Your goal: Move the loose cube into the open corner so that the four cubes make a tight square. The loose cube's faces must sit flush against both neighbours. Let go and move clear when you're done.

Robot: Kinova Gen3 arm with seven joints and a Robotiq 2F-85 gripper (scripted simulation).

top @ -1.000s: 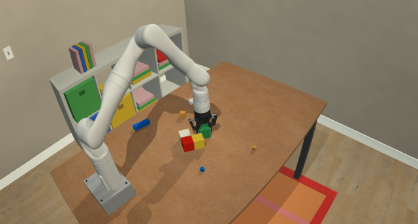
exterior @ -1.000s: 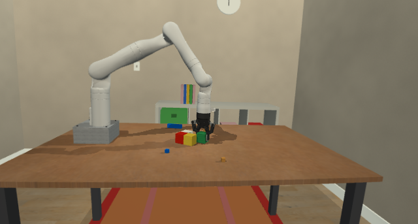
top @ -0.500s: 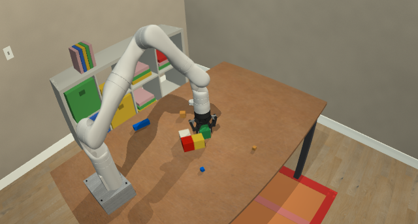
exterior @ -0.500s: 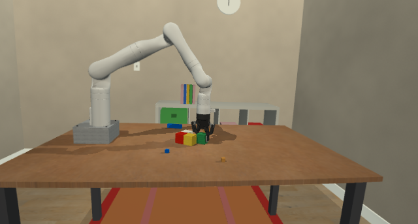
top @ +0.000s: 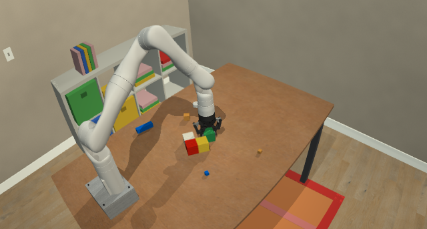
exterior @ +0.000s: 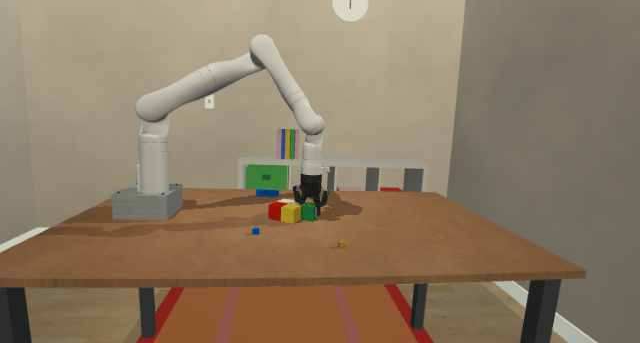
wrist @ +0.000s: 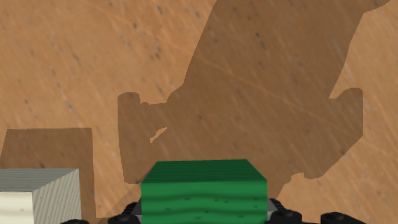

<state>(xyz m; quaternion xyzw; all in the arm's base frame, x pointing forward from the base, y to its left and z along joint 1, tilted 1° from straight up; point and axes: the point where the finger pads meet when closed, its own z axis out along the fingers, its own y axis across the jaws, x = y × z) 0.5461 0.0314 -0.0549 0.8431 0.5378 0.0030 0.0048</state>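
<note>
The green cube [top: 209, 135] [exterior: 308, 212] [wrist: 204, 200] is the loose one. My gripper [top: 209, 132] [exterior: 310, 207] [wrist: 204, 212] is shut on it and holds it low; whether it touches the table is unclear. The red cube [top: 191, 147] [exterior: 276, 211] and yellow cube [top: 203, 145] [exterior: 291, 214] sit side by side. The white cube [top: 188, 135] [exterior: 286, 201] [wrist: 17, 207] stands behind the red one. The green cube is at the yellow cube's back right, with no visible gap to it in the exterior view. In the wrist view a wide gap separates green from white.
On the wooden table [top: 283, 122] [exterior: 425, 258] lie a blue bar [top: 144, 127] [exterior: 267, 193], a small orange block [top: 187, 116] behind the cubes, another orange block [top: 259, 151] [exterior: 342, 244] to the right, and a small blue block [top: 207, 173] [exterior: 255, 231] in front.
</note>
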